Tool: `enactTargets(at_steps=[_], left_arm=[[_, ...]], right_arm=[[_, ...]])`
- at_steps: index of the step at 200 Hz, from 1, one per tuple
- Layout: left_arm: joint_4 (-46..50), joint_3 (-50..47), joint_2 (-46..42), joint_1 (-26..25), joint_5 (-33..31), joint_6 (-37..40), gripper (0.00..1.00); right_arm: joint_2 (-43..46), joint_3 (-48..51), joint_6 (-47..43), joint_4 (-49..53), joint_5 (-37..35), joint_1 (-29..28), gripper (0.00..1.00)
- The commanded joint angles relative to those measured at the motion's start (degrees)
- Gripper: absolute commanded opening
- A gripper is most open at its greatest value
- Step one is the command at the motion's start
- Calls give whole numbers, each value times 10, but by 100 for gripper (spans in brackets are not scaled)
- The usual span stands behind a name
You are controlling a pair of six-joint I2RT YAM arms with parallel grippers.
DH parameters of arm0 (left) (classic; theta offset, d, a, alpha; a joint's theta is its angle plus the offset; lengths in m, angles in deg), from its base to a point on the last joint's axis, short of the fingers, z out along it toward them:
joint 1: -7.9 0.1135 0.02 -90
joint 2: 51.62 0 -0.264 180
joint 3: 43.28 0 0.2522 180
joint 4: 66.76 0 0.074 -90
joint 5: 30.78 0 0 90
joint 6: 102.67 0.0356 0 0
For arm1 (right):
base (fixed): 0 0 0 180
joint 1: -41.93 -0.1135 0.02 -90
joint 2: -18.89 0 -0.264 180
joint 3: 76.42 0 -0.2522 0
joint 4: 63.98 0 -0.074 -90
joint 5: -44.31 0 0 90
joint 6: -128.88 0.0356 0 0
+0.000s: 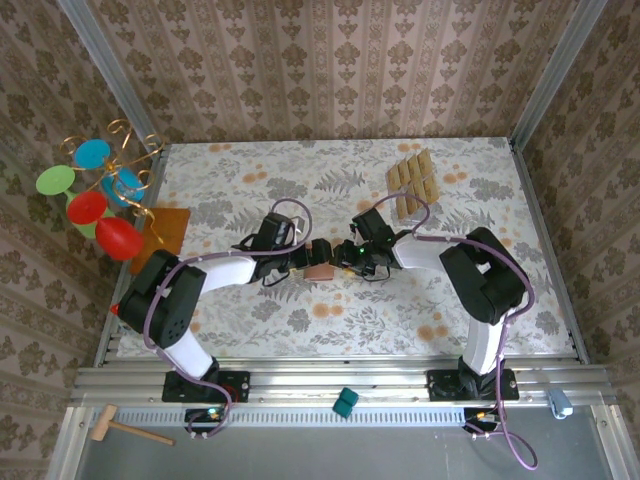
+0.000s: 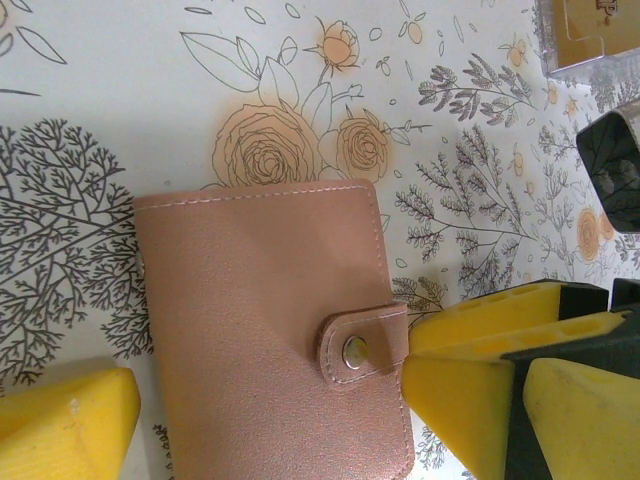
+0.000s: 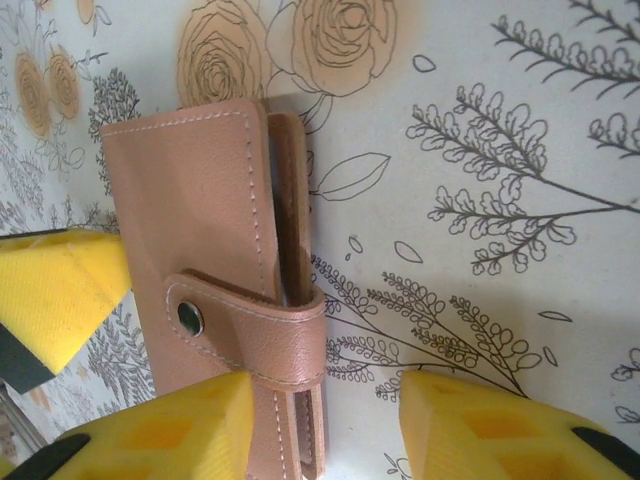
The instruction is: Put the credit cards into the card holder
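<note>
On the metal rail (image 1: 330, 385) at the near edge lie a small wooden mallet (image 1: 125, 428) to the left and a little teal block (image 1: 345, 402) near the middle, with the two arm bases bolted on either side of the block. From there both arms reach inward and meet at the middle of the table (image 1: 480, 300), which is covered in a pale floral print. There the small salmon-brown leather-like card holder (image 2: 260, 320) lies flat and closed, its strap folded over one edge and fastened with a round metal snap (image 2: 353, 349). The left gripper (image 2: 315, 425) hangs just above it with its yellow fingers (image 2: 65, 425) spread wide apart, the card holder lying in the gap between them and not gripped. The right gripper (image 3: 325, 430) comes in from the opposite side. Its yellow fingers (image 3: 500, 430) are partly apart and straddle the strap edge: one overlaps the leather, while the other stands clear of it over bare cloth, so nothing is clamped. Farther back on the left, a flat orange-brown mat (image 1: 170, 228) lies beside a wire ornament with green, blue and red discs (image 1: 95, 195). At the far right of the table, well apart from the card holder, the thin tan rectangular credit cards (image 1: 412, 180) lie side by side in short rows.
</note>
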Motion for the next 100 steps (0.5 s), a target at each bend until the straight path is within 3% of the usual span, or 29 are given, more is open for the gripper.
enactTargets(at_steps=[1,66,100], left_arm=[[-10,9,11,-10,2,-10,100],[-10,14,16,-15,1,-12,100],[-20,14,15,-15,2,-19,100]], right_arm=[[-30,6,19,-73,40,-13,41],[-38,2,30,-93,51,-26,33],[-37,10,39,-107,55,-26,16]])
